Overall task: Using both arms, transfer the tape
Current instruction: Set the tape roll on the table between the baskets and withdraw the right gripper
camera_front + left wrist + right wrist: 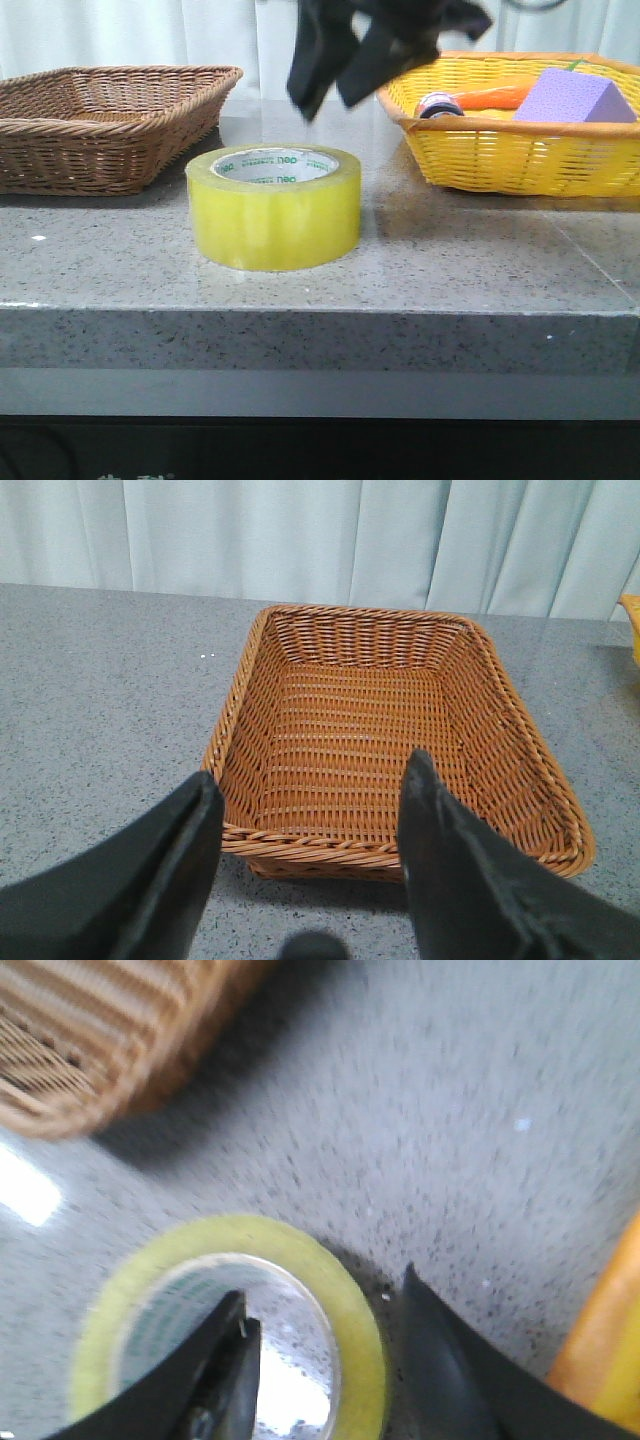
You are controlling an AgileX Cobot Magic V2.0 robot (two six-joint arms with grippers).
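Note:
The tape (275, 205), a wide yellow roll with a white core and green lettering, lies flat on the stone counter. My right gripper (330, 95) hangs open above and behind it, apart from it. In the right wrist view the tape (350, 1305) is below the open gripper (325, 1305): one finger is over the core hole, the other outside the roll's wall. My left gripper (310, 780) is open and empty, over the counter in front of the brown wicker basket (385, 855). It is out of the front view.
The brown wicker basket (100, 125) stands at the back left. A yellow basket (520, 150) at the back right holds a purple block (575, 97), an orange carrot-like thing (495, 97) and a small dark roll (438, 105). The counter's front edge is close to the tape.

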